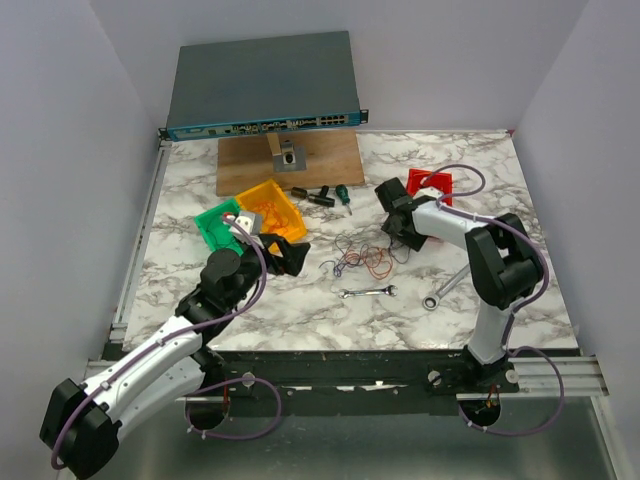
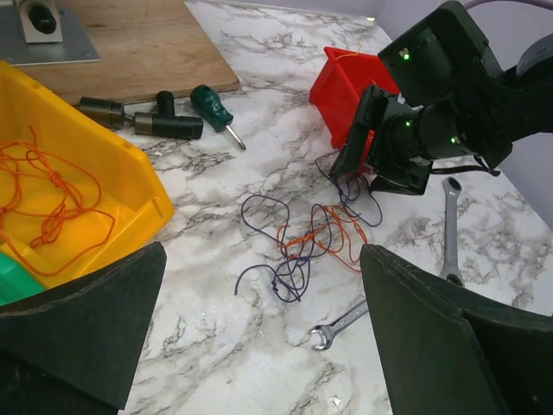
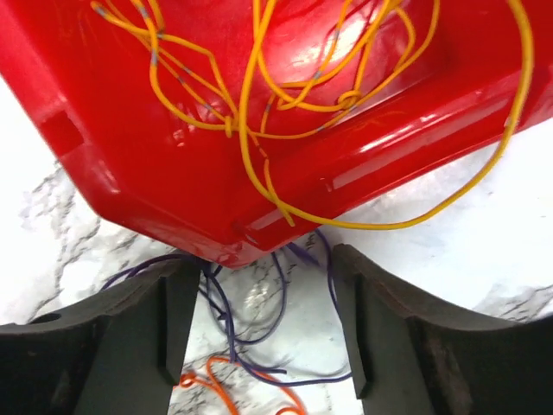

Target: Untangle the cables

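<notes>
A tangle of purple and orange cables point(image 1: 365, 260) lies on the marble table between the two grippers and also shows in the left wrist view point(image 2: 302, 242). My left gripper point(image 1: 292, 258) is open and empty, a short way left of the tangle point(image 2: 259, 346). My right gripper point(image 1: 393, 232) is open, low over the tangle's right end beside the red bin point(image 1: 432, 185). In the right wrist view purple strands point(image 3: 230, 325) lie between its fingers point(image 3: 263, 346). The red bin point(image 3: 173, 130) holds yellow cables point(image 3: 348, 97). Orange cables point(image 2: 54, 226) lie in the yellow bin point(image 1: 272, 208).
A green bin point(image 1: 212, 225) stands left of the yellow one. Two wrenches point(image 1: 368, 292) point(image 1: 445, 287) lie near the front. Screwdrivers point(image 1: 325, 195) lie by a wooden board point(image 1: 290, 165). A network switch point(image 1: 265, 85) stands at the back.
</notes>
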`<state>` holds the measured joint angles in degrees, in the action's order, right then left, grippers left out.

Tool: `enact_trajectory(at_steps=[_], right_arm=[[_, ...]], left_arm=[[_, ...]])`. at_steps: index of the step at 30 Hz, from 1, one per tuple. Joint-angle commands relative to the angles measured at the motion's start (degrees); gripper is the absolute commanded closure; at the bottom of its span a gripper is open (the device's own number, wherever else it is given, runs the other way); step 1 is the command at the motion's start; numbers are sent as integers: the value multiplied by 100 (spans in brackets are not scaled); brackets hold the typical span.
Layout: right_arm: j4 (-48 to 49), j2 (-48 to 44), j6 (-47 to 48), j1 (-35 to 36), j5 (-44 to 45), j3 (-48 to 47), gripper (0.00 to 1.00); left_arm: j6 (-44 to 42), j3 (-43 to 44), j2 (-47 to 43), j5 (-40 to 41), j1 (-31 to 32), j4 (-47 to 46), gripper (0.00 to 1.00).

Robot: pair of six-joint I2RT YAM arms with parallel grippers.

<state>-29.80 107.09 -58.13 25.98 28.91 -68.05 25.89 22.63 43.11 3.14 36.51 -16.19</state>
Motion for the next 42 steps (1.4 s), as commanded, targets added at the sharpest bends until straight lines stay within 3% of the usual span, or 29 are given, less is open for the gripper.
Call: enact_trajectory(at_steps=[1, 3, 4, 11, 16, 19, 23, 31, 34, 38, 42], right_arm=[[-162, 327, -54, 70, 312, 109, 51], [157, 263, 148, 74, 73, 280, 93], [283, 230, 225, 74, -56, 318, 99], [753, -838, 963, 265, -552, 395, 99], [2040, -2206, 2210, 426, -2430, 962, 99], [2128, -2525, 2577, 732, -2943, 809, 99], [2139, -2356, 3032, 1344, -3654, 288, 99], [3167, -1368, 3293, 2276, -4431, -641, 99], [3569, -781, 3301, 2520, -4485, -992, 99], [3983, 109, 3286, 2770, -4427, -1643, 99], [4292, 1080, 3237, 2910, -4284, -2391, 99]], left_arm=[[-66, -103, -157, 412, 17, -174, 1], [-84, -131, -214, 512, 20, -174, 1], [-92, -142, -228, 565, 16, -174, 1], [-111, -163, -284, 661, 20, -131, 1], [-109, -288, -488, 874, 18, -131, 1], [-39, -371, -679, 1245, 19, -52, 2], [552, -94, -896, 2163, 10, 1001, 1], [1522, 1526, -1892, 3087, -9, 4235, 1], [1522, 2220, -2116, 3304, -6, 5229, 2], [1164, 2909, -2223, 3544, -15, 5985, 1], [900, 3065, -2367, 3731, -20, 6167, 1]])
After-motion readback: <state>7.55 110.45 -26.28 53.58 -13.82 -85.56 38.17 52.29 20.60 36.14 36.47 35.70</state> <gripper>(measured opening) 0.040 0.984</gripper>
